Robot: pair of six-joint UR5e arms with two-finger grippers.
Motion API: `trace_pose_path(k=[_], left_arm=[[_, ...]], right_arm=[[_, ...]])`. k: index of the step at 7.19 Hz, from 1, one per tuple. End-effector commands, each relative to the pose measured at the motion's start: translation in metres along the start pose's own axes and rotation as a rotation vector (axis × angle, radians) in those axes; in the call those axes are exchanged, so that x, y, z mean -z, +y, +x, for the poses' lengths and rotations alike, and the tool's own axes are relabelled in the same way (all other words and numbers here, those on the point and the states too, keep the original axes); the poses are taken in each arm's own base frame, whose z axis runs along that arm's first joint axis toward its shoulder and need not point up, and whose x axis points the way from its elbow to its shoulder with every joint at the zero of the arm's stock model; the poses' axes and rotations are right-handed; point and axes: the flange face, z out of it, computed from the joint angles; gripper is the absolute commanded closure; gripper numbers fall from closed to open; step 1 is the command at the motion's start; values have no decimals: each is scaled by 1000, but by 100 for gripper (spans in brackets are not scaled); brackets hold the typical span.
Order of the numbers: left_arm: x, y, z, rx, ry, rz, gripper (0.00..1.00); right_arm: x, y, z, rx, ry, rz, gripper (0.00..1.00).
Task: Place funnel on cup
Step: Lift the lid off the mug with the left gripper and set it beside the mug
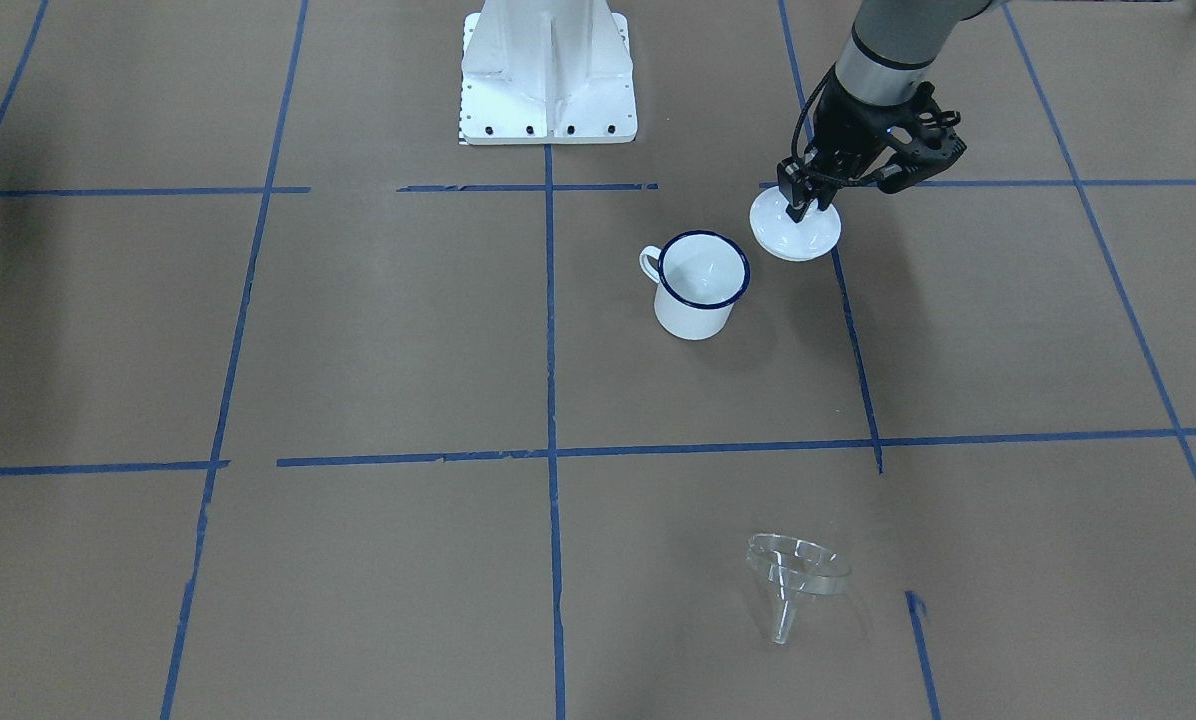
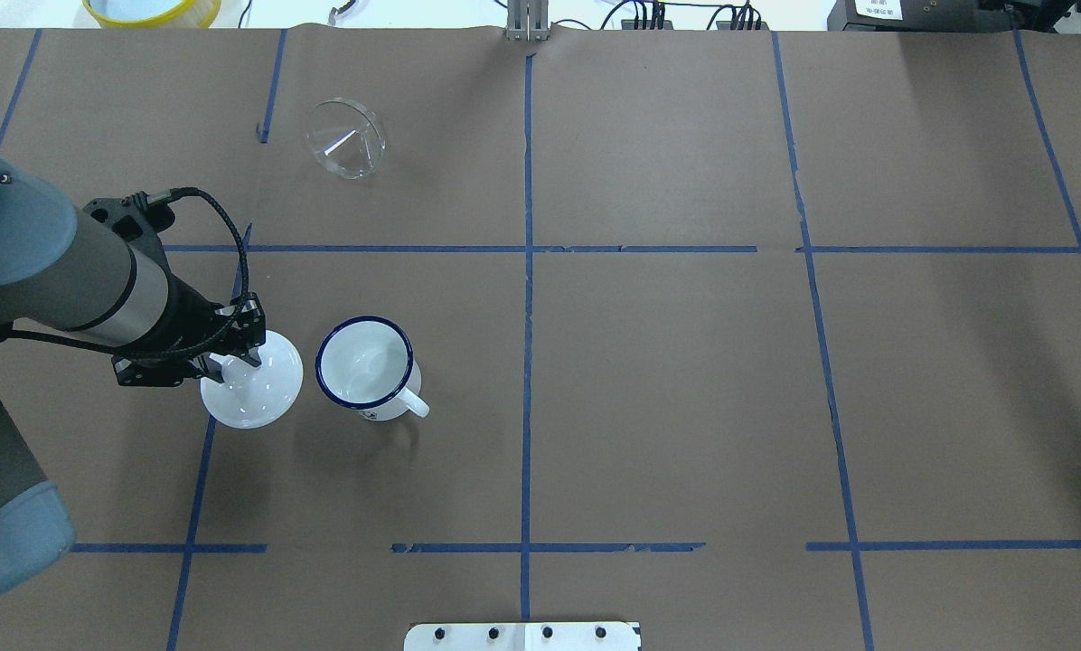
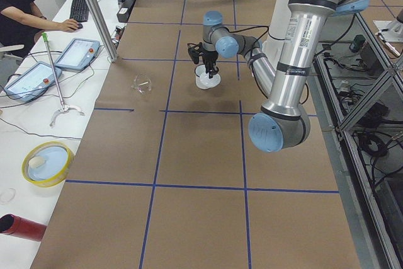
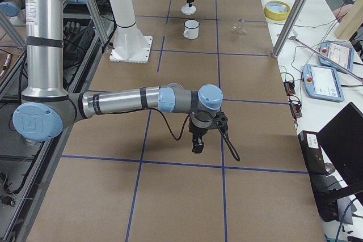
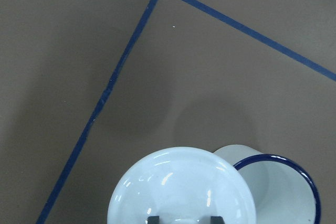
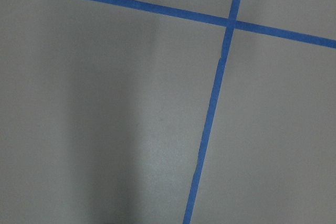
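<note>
The cup (image 1: 700, 285), a white mug with a dark blue rim, stands upright and uncovered on the brown paper; it also shows in the overhead view (image 2: 366, 366). My left gripper (image 1: 803, 205) is shut on the knob of a white domed lid (image 1: 798, 232) and holds it beside the cup, to the cup's left in the overhead view (image 2: 253, 393). The clear funnel (image 1: 796, 570) lies tipped on its side far from both, at the table's far side (image 2: 345, 137). My right gripper (image 4: 197, 147) hangs over bare paper far from them; I cannot tell whether it is open or shut.
The robot's white base plate (image 1: 548, 70) is at the near edge. Blue tape lines (image 2: 528, 271) grid the paper. A yellow bowl (image 3: 47, 163), a red cylinder (image 3: 22, 227) and a metal post (image 3: 94, 11) stand along the operators' side.
</note>
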Motion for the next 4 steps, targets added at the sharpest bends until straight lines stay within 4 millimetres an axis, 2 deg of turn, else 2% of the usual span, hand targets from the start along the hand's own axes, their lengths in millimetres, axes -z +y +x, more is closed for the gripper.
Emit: trace_pose_path(k=[1,2,4], left_arm=[[-55,11,-12,70,-41,-37,100],[-69,6,-24,75,-35,-40,100],[-97,-5,-31,92,-86,-39,100]], right_arm=[[0,0,0,-1,0,0,0],[0,0,0,1,0,0,0],[0,0,0,1,0,0,0]])
